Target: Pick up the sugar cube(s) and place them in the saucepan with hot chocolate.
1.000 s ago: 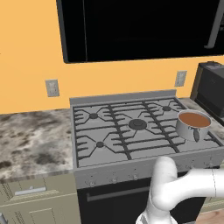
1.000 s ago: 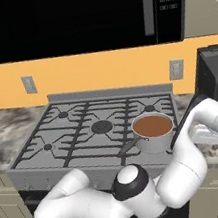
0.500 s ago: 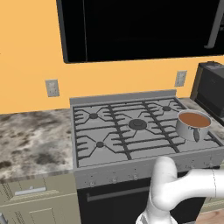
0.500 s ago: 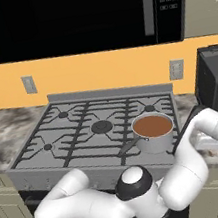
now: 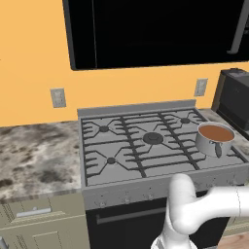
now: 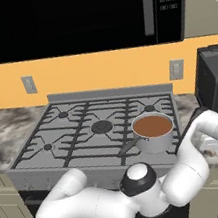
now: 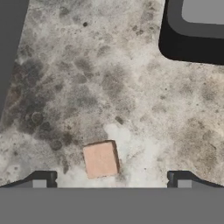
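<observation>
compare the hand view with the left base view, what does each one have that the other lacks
Hand view alone: a tan sugar cube on the marble counter, between the spread tips of the tool. Left base view alone: the saucepan with hot chocolate on the stove. Both: marble countertop.

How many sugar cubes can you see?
1. The sugar cube lies on the speckled stone counter, just ahead of the open jaws and left of their middle, in the hand view. Others may lie outside that view.
</observation>
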You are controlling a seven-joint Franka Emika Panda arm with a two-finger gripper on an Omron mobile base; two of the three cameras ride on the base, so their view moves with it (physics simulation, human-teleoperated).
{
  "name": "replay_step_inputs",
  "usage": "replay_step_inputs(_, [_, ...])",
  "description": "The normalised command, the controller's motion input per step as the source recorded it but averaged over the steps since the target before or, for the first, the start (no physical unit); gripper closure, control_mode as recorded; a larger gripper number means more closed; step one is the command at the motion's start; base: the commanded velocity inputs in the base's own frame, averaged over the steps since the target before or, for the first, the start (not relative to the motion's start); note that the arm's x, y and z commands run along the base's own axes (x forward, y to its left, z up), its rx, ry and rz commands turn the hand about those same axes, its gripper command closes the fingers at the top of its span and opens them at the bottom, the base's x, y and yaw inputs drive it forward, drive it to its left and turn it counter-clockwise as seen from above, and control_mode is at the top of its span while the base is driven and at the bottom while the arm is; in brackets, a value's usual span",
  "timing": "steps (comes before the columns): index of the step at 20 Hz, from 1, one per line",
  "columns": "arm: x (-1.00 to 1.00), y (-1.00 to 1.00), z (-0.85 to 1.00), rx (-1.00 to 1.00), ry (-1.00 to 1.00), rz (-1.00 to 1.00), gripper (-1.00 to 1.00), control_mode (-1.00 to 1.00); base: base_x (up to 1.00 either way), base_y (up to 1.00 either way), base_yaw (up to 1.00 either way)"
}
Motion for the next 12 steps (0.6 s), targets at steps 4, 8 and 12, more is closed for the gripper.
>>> replay_step_inputs(4, [0.21,0.0,-0.26,0.0,0.0,0.01,-1.0,-1.0,0.0,0.0,0.0])
replay_step_inputs(8, [0.03,0.0,-0.17,0.0,0.0,0.0,-1.0,-1.0,0.0,0.0,0.0])
replay_step_inputs(12, [0.0,0.01,-0.18,0.0,0.0,0.01,-1.0,-1.0,0.0,0.0,0.0])
